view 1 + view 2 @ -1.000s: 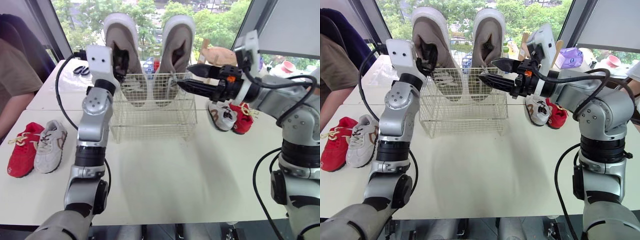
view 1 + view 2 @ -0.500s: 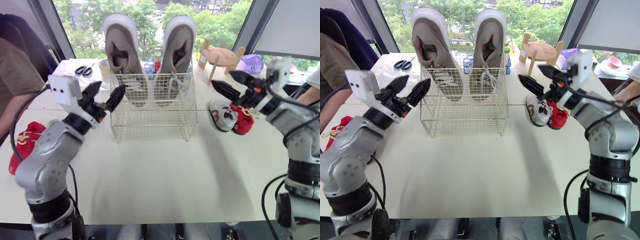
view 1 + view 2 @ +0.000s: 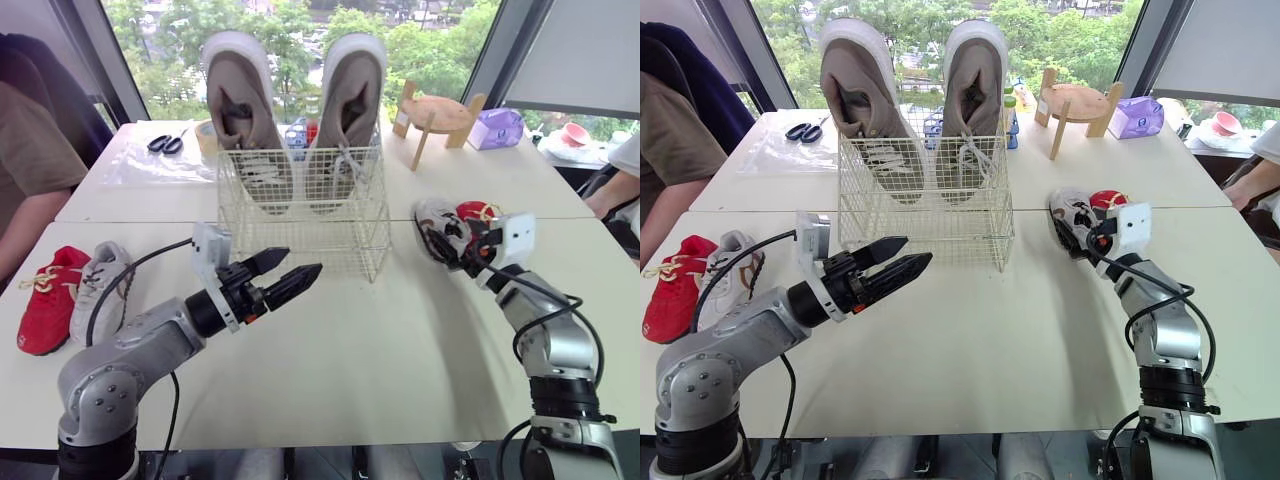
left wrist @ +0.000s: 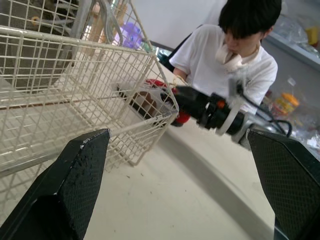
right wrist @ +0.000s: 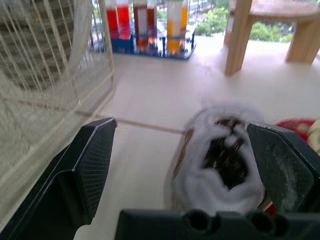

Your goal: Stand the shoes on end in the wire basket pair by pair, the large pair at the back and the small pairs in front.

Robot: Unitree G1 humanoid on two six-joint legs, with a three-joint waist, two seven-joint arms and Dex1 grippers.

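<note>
Left eye view, tabletop contents as found.

- Wire basket (image 3: 300, 235): cream mesh, upright on the white table (image 3: 350, 360), toward the window side.
- Large pair: large left shoe (image 3: 240, 100) and large right shoe (image 3: 352, 100), taupe with white soles. They stand side by side along the back of the basket, toes down and heels up, uppers facing the robot, heels well above the rim.
- Small pair, robot's right: grey small shoe (image 3: 438, 225) and red small shoe (image 3: 480, 213) lie on the table near the basket's right side. They touch each other, the red one on the side away from the basket.
- Small pair, robot's left: red sneaker (image 3: 45, 300) and grey sneaker (image 3: 100, 292) sit flat on their soles side by side near the table's left edge, well apart from the basket.
- Left gripper (image 3: 302, 262): fingers spread and holding nothing, in front of the basket's left front corner, pointing toward the robot's right.
- Right gripper (image 5: 181, 127): fingers spread, at the grey small shoe. In the right wrist view the shoe's opening lies ahead between the two fingers; contact cannot be told.
- Sundries on the far table: scissors (image 3: 163, 143), small wooden stool (image 3: 438, 112), purple pack (image 3: 497, 128), rack of coloured bottles (image 5: 147, 25).
- Persons: an arm (image 3: 25, 160) at the left edge; a person in a white shirt (image 4: 235, 55) beyond the table's right side.
</note>
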